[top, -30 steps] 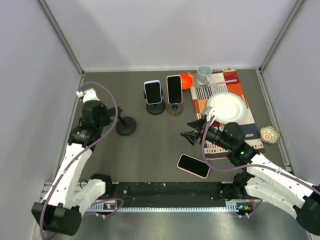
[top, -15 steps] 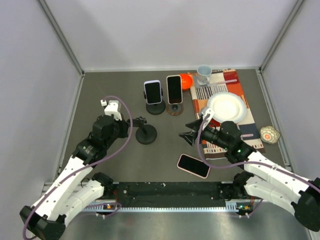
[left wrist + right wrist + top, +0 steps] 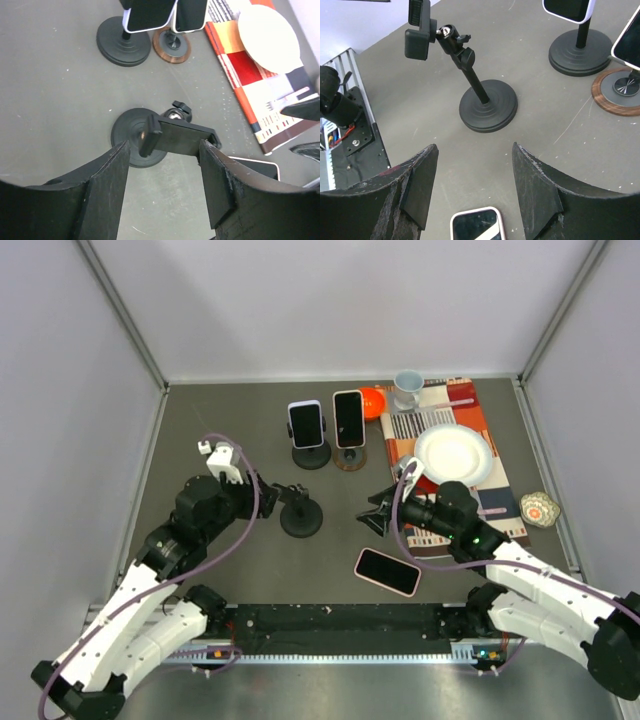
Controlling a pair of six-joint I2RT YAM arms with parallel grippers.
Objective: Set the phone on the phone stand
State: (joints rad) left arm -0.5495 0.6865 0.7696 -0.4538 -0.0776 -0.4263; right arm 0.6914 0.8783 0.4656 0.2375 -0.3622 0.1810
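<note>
a white-cased phone (image 3: 306,424) and an orange-edged phone (image 3: 348,418) are standing upright side by side at the back of the bench (image 3: 220,420). a white plate (image 3: 454,454) is lying on a striped mat (image 3: 476,418).

The phone (image 3: 387,571), with a dark screen and a pink rim, lies flat and face up on the worktop (image 3: 220,420). The black phone stand (image 3: 301,517) stands on its round base, apart from it on the left.
</note>
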